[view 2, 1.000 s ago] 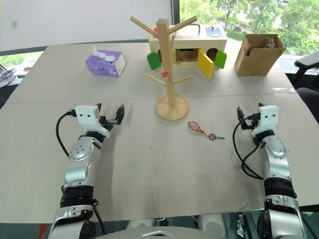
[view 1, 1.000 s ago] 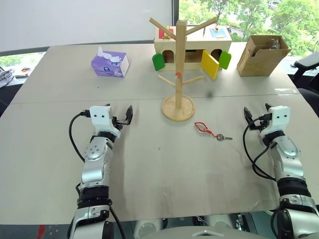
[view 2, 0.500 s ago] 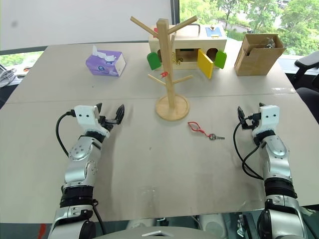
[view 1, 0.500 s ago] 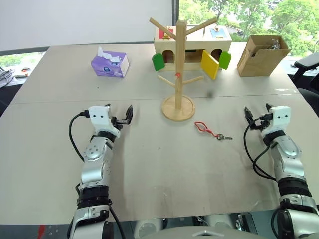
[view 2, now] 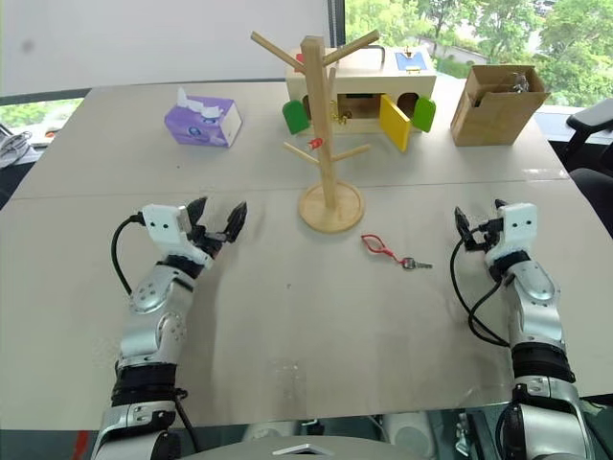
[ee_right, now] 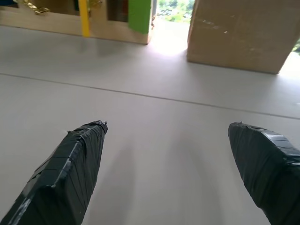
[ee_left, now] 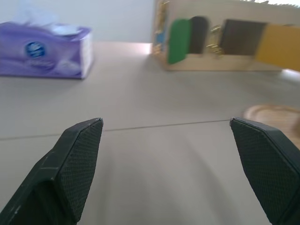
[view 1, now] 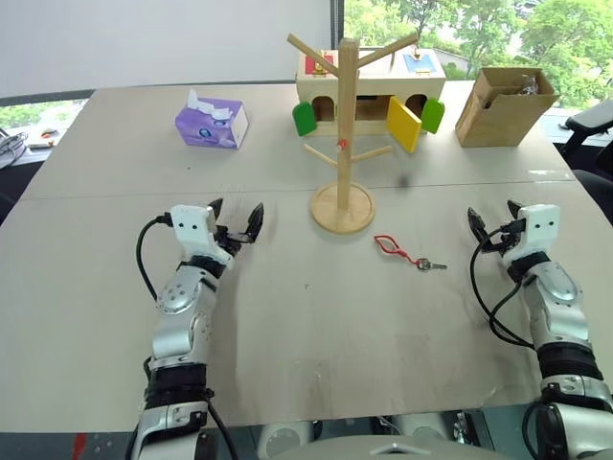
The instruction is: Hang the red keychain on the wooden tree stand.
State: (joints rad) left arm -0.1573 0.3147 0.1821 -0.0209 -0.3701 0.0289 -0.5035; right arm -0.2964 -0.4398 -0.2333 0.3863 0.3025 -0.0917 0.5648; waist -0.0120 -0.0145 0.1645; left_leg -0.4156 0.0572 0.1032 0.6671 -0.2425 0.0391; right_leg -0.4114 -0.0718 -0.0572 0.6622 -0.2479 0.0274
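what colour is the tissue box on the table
Purple, with white tissue poking out; the tissue box shows best in the left wrist view.

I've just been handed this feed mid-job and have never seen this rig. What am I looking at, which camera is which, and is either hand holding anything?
It is a humanoid robot with two arms, each ending in two black fingers. The two wide pictures come from its head, looking down over a table; the close-ups look along each wrist's own fingers. The left gripper and right gripper are both open and empty. On the table lie the red keychain, flat beside the wooden tree stand. Behind stand a wooden box with coloured flaps, a purple tissue box and a cardboard box.
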